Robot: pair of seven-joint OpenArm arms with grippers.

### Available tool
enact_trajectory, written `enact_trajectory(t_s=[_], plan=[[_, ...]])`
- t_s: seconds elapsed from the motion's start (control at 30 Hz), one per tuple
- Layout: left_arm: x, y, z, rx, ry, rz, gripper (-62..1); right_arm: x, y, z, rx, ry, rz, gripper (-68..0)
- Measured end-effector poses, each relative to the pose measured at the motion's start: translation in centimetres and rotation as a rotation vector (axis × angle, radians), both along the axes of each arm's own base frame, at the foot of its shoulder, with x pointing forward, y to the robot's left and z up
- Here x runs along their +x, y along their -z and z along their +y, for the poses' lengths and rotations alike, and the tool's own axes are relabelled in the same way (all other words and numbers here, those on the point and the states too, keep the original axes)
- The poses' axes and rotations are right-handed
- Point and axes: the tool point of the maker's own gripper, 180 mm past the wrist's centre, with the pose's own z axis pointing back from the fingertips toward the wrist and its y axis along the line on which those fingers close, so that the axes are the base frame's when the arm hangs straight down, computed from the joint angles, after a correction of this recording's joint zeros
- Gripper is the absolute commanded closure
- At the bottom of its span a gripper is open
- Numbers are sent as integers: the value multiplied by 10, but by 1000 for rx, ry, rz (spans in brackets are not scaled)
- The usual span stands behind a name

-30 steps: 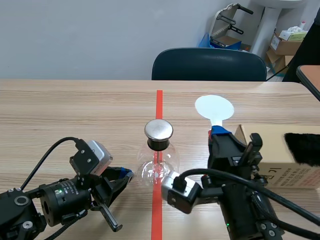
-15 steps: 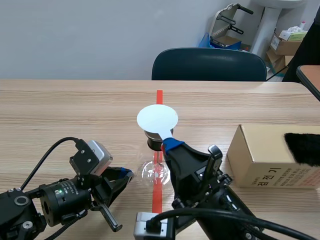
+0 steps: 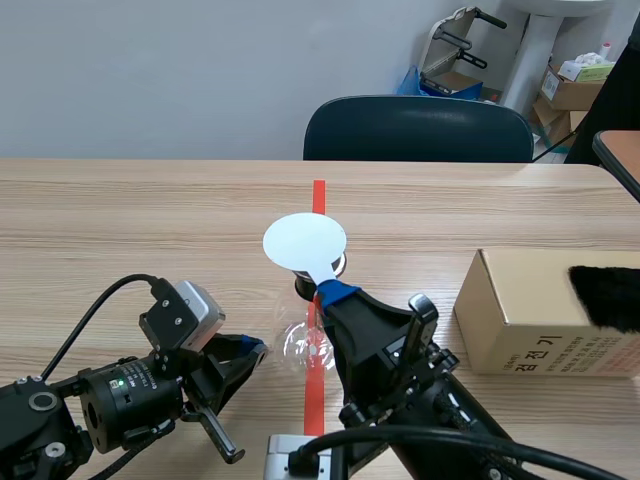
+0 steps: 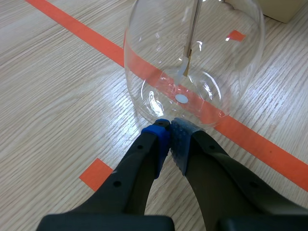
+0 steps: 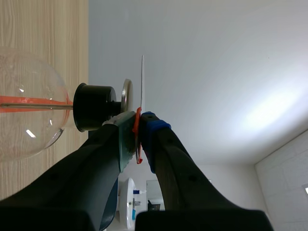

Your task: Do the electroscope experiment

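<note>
Right claw [image 3: 325, 292] clamped on the stem of a white disc [image 3: 305, 243], holding it just over the electroscope [image 3: 292, 345].

The right wrist view shows the disc edge-on, close beside the metal cap [image 5: 126, 98] that sits on the black stopper [image 5: 94, 113]; I cannot tell whether disc and cap touch. The left claw [image 4: 169, 132] lies low on the worktop [image 3: 120, 230], its fingers pressed together on nothing, their tips against the foot of the glass bulb [image 4: 192, 57]. Inside the bulb a thin rod [image 4: 192, 29] hangs straight down. The electroscope stands on the orange tape line. A cardboard box [image 3: 545, 310] sits well to its right, and a dark chair [image 3: 415, 130] stands behind the worktop.
</note>
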Motion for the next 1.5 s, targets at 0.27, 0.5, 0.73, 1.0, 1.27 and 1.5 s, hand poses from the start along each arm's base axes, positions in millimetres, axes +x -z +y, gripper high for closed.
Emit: enact_trajectory(t_s=[0.27,0.5,0.73,1.0,1.27,1.5], plan=[[0,0,0,0,0,0,-40,1,0,-1,1,9,0,-11],[0,0,0,0,0,0,-40,20,-2,-31,19,205,2,-11],[0,0,0,0,0,0,-40,36,-3,-72,41,448,4,-11],[0,0,0,0,0,0,-40,40,-3,-103,57,623,5,-11],[0,0,0,0,0,0,-40,40,-3,-110,60,662,5,-11],[0,0,0,0,0,0,-40,41,-3,-111,61,668,5,-11]])
